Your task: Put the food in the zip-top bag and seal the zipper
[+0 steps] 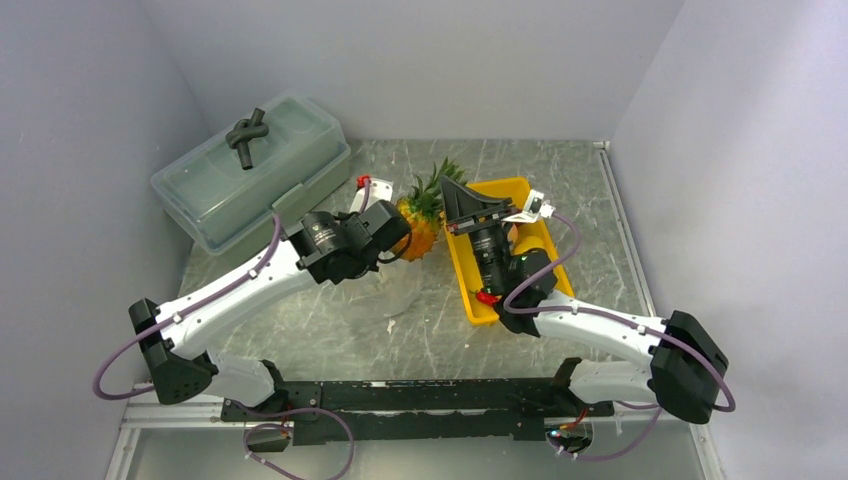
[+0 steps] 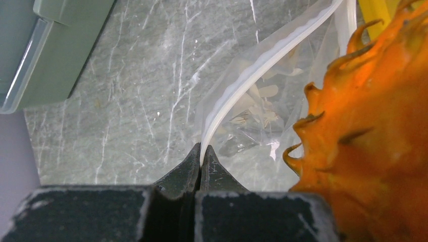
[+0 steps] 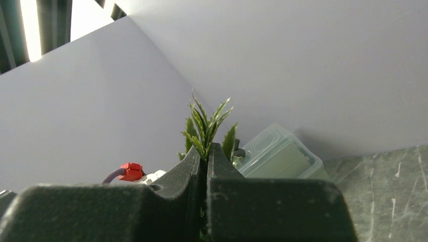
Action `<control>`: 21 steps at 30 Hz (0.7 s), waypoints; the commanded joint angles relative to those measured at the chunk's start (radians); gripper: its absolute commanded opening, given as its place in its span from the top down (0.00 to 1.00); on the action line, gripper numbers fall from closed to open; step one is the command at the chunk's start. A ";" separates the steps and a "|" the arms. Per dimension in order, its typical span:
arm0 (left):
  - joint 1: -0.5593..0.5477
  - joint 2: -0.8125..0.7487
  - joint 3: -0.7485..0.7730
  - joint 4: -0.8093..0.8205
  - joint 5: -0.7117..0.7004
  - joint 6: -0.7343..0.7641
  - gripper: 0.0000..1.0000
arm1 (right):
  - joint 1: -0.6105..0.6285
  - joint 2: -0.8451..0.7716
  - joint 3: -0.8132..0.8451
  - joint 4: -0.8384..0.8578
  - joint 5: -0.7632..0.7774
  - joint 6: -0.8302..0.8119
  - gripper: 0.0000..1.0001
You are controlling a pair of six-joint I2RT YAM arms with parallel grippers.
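- Pinching the near end of the zipper (image 2: 252, 70), the left gripper (image 2: 201, 151) is clenched, its fingertips meeting on the whitish strip. That strip looks like the stiffest part of the zip-top bag (image 2: 255, 118), so it is the sensible place to hold.
- The bag's film seems thin, limp and slippery. It trails from the strip over the marble table (image 2: 126, 101), and I cannot tell how far the mouth gapes.
- Just beside it hangs the pineapple (image 2: 373, 131), probably light and rigid, with a spiky skin that may snag the film.
- The right gripper (image 3: 206, 151) is clamped on the green crown (image 3: 204, 126), a bendy handle that may let the fruit swing.
- Beyond, the yellow tray (image 1: 462, 275) sits under the right arm.
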 commanded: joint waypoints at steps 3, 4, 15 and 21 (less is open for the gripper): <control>-0.004 -0.037 0.012 0.022 0.030 -0.071 1.00 | 0.033 0.012 0.089 0.030 0.111 0.062 1.00; -0.004 -0.037 0.010 0.024 0.032 -0.074 1.00 | 0.035 0.017 0.092 0.026 0.122 0.069 1.00; -0.004 -0.083 -0.001 0.057 0.034 -0.156 1.00 | 0.079 0.065 0.108 -0.049 0.201 0.136 1.00; -0.002 -0.133 -0.019 0.087 0.035 -0.187 1.00 | 0.094 0.076 0.100 -0.071 0.222 0.142 1.00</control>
